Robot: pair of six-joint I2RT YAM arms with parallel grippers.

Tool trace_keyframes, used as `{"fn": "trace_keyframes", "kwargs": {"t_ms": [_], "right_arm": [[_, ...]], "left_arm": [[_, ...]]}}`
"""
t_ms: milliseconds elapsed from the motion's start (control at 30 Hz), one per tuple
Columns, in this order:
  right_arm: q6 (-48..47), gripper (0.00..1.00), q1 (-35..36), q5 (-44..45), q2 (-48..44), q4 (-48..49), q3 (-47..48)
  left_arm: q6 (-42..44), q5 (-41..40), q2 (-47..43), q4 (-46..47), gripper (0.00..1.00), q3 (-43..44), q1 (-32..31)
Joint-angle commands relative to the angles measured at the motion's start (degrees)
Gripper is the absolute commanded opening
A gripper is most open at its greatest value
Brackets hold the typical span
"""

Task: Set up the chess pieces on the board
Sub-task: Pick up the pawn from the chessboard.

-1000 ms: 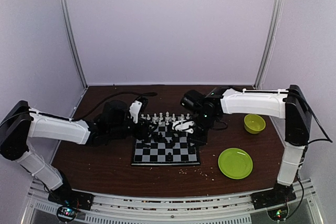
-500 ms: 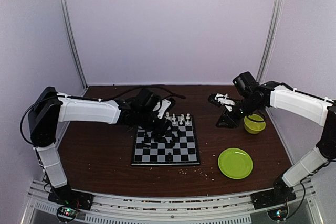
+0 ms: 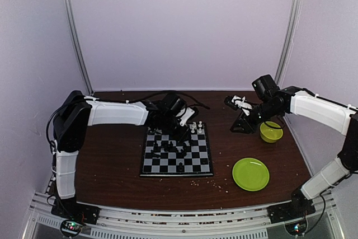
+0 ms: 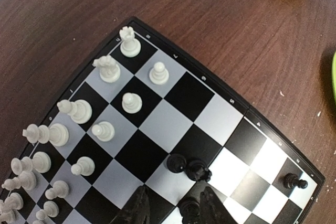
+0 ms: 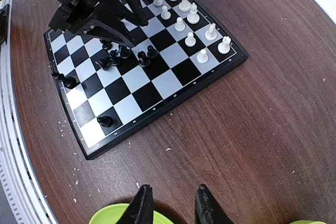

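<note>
Two arms, one busy at the board [image 3: 159,166], middle of the top view.
Left gripper [image 4: 173,195] sits half open around a black piece [image 4: 190,205] at the bottom, likely to lift it home. White pieces [image 4: 105,69] line the upper left. Right gripper [image 5: 170,198], slightly open and empty, hangs aside, leaving room.

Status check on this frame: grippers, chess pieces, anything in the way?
Left gripper open, straddling a black piece on the board. Right gripper open, empty, off the board. White pieces ranked; black cluster crowds left fingers.
</note>
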Motion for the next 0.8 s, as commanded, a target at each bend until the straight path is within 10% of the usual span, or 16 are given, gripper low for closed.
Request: {"fn": "trace_keyframes", "kwargs": {"t_ms": [0,767], "right_arm": [[-0.94,0.28,-0.32,-0.66,-0.12,0.59,-0.29],[-1.42,0.27,-0.32,-1.19,1.58,-0.31,0.16]], "left_arm": [[1.12,-0.71,1.7,-1.0,0.34,3.51,0.04],[0.46,-1.98,5.67,-1.75,0.32,7.09,0.04]]}}
